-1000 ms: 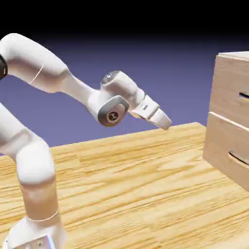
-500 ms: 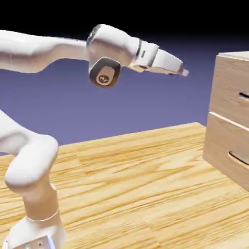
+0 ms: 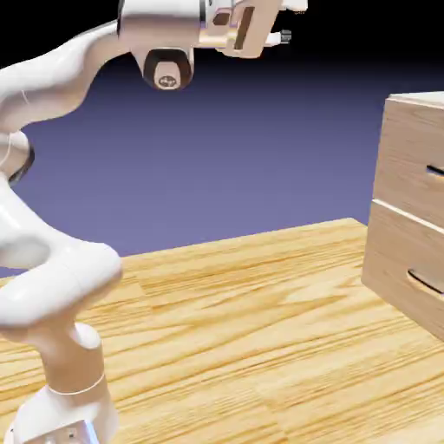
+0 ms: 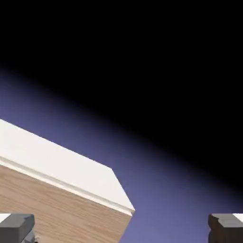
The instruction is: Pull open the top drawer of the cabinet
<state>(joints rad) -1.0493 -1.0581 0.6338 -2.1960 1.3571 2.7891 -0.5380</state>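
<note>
The light-wood cabinet stands at the exterior view's right edge, partly cut off. Its top drawer is flush with the cabinet, and its dark slot handle just shows at the edge. My gripper is high at the top of the picture, well above and to the left of the cabinet, touching nothing. In the hand view the two grey fingertips sit wide apart at the bottom corners with nothing between them, so the gripper is open. The cabinet's pale top and a wood face lie below it.
The lower drawer with a like slot handle sits under the top one. The wooden table stretches from the robot's base at the lower left to the cabinet's foot.
The arm has swung upward: the hand rose from just above the table to the top of the picture and now points level toward the cabinet.
</note>
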